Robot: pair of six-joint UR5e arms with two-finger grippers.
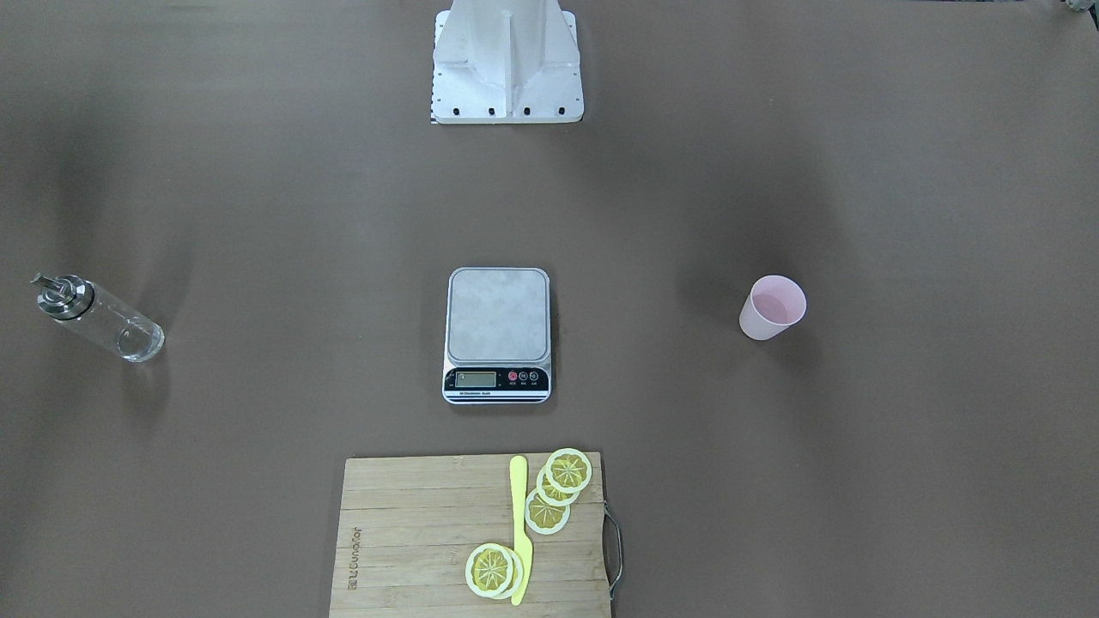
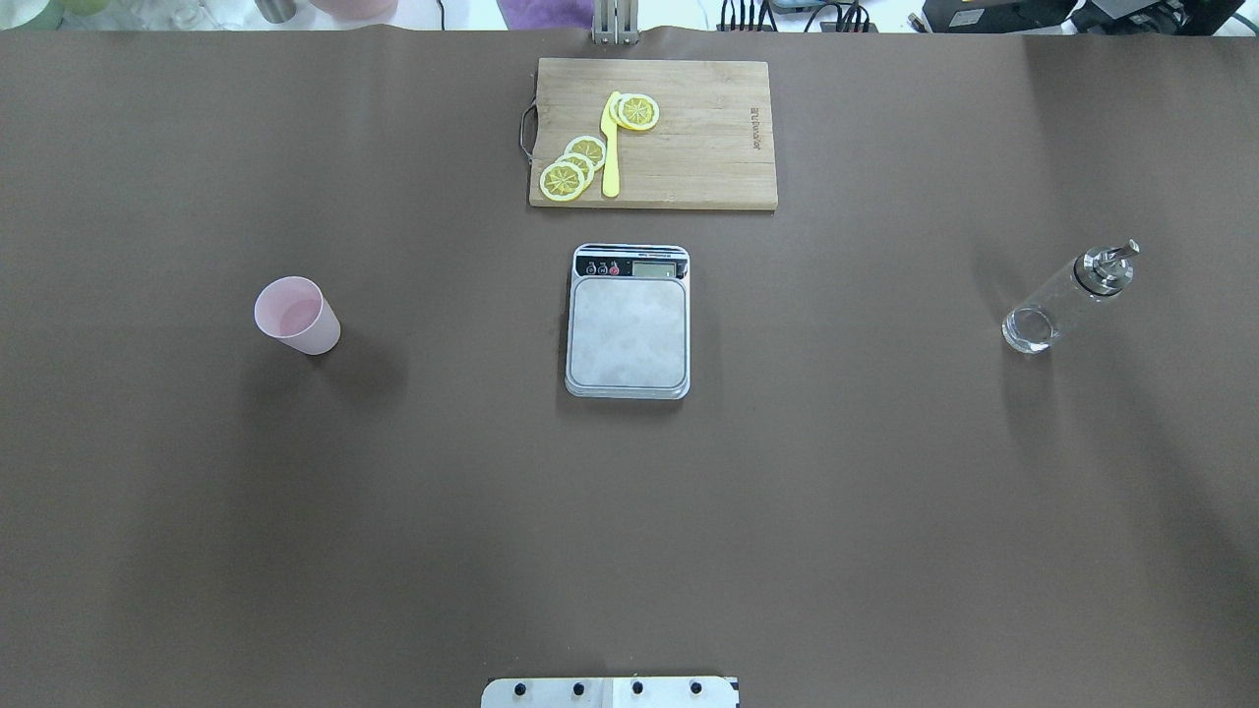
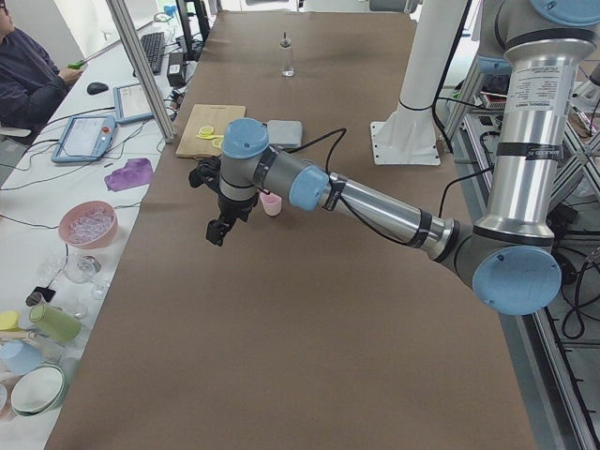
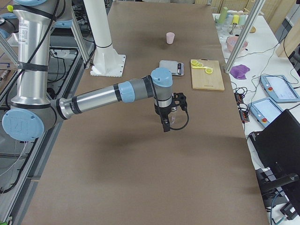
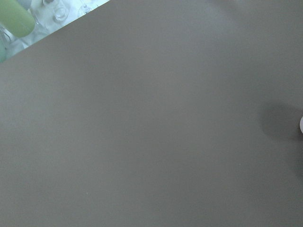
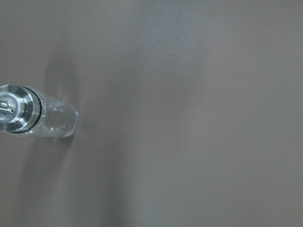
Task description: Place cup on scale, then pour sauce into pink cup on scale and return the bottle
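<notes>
Left jaws and right jaws show only in the side views, hanging above the counter [image 2: 629, 541]. Whether they are parted or closed cannot be told. The cup [image 2: 297, 316] stands on the robot's left, well apart from the central scale [image 2: 628, 324]. The bottle [image 2: 1067, 297] stands upright far right.

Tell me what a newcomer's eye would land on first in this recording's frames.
The steel scale sits at the centre of the table, its plate bare. The pink cup stands far off on the robot's left and the clear glass bottle on its right, both upright. Beyond the scale, a bamboo cutting board carries bright yellow lemon slices and a yellow knife.
</notes>
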